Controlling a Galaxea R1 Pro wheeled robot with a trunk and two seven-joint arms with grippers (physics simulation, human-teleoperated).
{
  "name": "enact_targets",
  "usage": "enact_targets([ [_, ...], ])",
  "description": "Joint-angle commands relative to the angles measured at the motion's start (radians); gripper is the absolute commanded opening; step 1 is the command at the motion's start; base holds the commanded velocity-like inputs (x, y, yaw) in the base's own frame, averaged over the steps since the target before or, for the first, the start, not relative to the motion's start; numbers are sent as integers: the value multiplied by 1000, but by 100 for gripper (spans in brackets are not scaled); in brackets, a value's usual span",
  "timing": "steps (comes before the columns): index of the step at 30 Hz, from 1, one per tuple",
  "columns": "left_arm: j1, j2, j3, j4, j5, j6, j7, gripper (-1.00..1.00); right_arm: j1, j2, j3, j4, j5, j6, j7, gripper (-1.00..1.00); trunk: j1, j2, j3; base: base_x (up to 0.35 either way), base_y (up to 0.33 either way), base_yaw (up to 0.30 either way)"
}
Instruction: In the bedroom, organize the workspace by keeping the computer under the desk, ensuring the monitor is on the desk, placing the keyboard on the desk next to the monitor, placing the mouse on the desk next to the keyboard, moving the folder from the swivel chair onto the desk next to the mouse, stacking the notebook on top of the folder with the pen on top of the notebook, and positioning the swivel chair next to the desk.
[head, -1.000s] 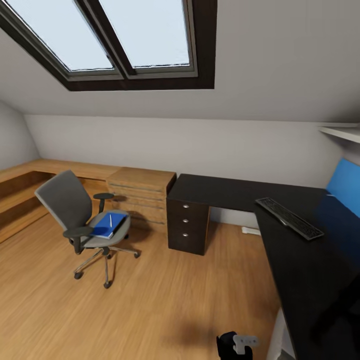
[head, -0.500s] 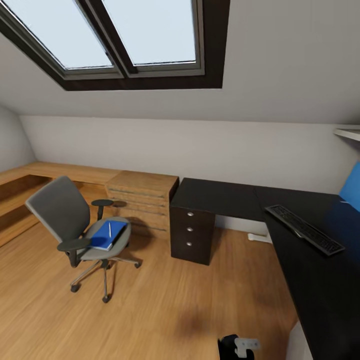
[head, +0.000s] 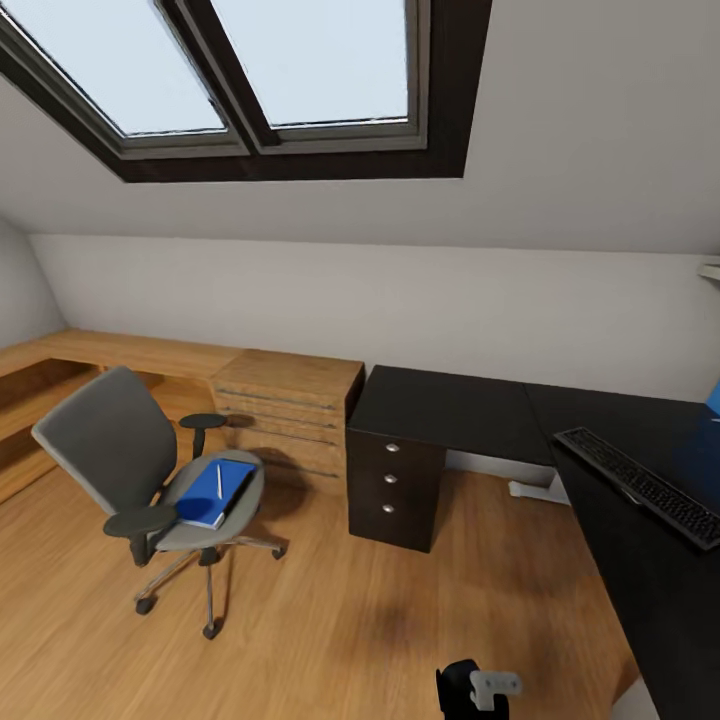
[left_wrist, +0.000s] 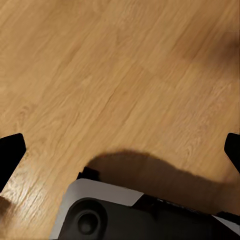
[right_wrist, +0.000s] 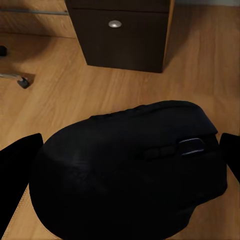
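Fingers of right gripper (right_wrist: 125, 165) clamped on mouse (right_wrist: 127, 172); left gripper (left_wrist: 120, 150) spread, empty. Head view moved forward since prev frames: keyboard (head: 645, 487), desk (head: 450, 405) slid right. Folder (head: 216, 490) on swivel chair (head: 130, 450).

Swivel chair (head: 140, 470): grey upholstery, black armrests, chrome wheeled base; upright on the floor at 8 o'clock in the head view, well apart from the table (head: 470, 410). Folder (head: 216, 490): bright blue, flat on the chair seat, with the pale pen (head: 219, 480) lying on top. Table: black top, black drawer unit, at 3 to 4 o'clock. Keyboard (head: 645, 486): dark keys, flat on the table at 4 o'clock. Mouse (right_wrist: 127, 175): rounded, black, held between the right pincer's (right_wrist: 125, 172) fingers above the floor.
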Motion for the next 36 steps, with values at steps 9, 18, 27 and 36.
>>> enact_targets([
  [9,0,-36,-5,3,-50,2,8,100,-1,-18,-6,0,6,-9,4,-100,-10,19,8,317,125,0],
  [18,0,-44,-6,27,-53,-1,7,100,-1,-88,-9,2,-1,-8,4,-100,-10,19,8,317,105,0],
  [27,0,-55,-7,45,-54,-3,7,100,-1,-81,-10,2,4,-9,4,-100,-10,19,8,326,18,0],
  [36,0,-53,-4,46,-55,-4,7,100,-1,-76,-8,3,3,-10,4,-100,-10,19,8,329,0,0],
])
